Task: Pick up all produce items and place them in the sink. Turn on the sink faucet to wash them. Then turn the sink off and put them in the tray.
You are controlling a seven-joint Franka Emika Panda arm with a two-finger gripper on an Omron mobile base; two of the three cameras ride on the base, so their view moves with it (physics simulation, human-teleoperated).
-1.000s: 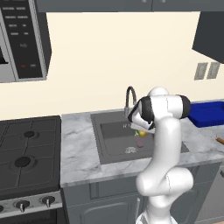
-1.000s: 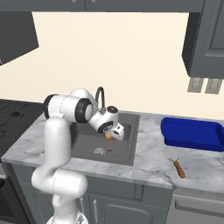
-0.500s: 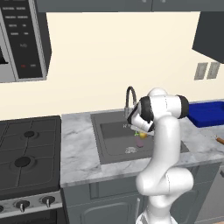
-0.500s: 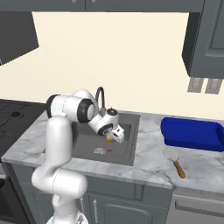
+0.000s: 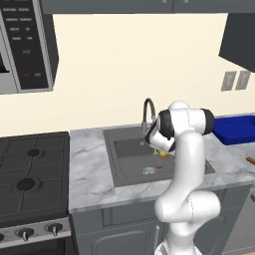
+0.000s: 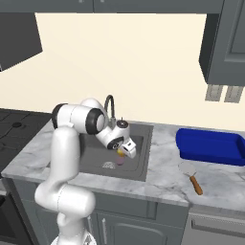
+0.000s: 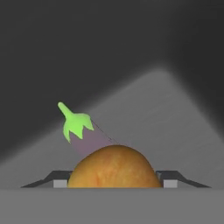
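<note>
Clearly the gripper (image 7: 114, 186) has its two fingers closed around the yellow lemon-like fruit (image 7: 113, 168), which fills the gap between the dark tips in the hand view and hangs over the dark grey sink (image 5: 130, 172) in both base views. Beyond it the small purple eggplant (image 7: 87, 138) lies on the basin floor, its green stem pointing away from the hand; from the left base view it sits near the round drain (image 5: 148, 171). The fruit looks firm, round and light, so I judge a grip across its widest part is sound, though a smooth skin could let it roll out if the squeeze slackens. The eggplant would likely be glossy and slippery, best taken across its body rather than by the stem. Much of the eggplant is hidden behind the fruit, and the fingertips' contact faces are covered too. The gooseneck faucet (image 6: 109, 104) is partly masked by the arm, its handle too small to read. The blue tray (image 6: 210, 146) waits on the counter, well apart.
</note>
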